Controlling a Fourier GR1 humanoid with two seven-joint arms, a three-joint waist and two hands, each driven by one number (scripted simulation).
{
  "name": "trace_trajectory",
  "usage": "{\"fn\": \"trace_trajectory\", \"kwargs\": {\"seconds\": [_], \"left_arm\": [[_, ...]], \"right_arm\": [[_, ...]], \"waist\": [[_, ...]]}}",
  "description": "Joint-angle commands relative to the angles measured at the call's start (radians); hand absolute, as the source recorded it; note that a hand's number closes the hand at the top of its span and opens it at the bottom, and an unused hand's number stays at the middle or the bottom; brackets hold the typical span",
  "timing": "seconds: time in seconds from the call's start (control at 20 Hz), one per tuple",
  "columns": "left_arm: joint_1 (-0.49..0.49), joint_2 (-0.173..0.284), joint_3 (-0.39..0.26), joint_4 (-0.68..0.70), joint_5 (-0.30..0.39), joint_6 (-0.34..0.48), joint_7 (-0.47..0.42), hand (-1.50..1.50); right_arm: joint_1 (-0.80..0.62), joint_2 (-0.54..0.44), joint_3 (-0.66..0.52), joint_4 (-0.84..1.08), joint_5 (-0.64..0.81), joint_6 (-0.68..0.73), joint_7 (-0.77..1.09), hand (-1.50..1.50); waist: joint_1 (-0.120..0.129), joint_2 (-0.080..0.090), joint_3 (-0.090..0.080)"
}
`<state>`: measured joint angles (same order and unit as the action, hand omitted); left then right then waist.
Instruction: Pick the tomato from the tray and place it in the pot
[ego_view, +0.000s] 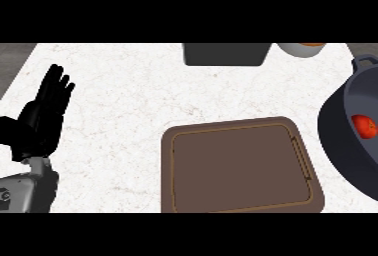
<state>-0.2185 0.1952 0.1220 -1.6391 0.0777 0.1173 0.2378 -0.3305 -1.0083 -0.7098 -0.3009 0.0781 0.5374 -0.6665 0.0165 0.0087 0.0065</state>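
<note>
The tomato (364, 126) lay inside the pot (341, 131) at the right edge, seemingly on its floor, beside the brown tray (240, 170), while the left hand (43, 117) rested with fingers straight.

counter (118, 95) | brown tray (240, 167) centre | dark pot (347, 135) right | dark box (225, 54) back
</note>
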Motion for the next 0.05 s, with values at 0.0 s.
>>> {"fn": "trace_trajectory", "kwargs": {"seconds": [0.0], "left_arm": [[-0.024, 0.018, 0.01, 0.025, 0.001, -0.014, -0.001, 0.0]], "right_arm": [[-0.009, -0.016, 0.007, 0.032, -0.003, 0.118, -0.089, -1.5]], "waist": [[0.001, 0.0, 0.0]]}}
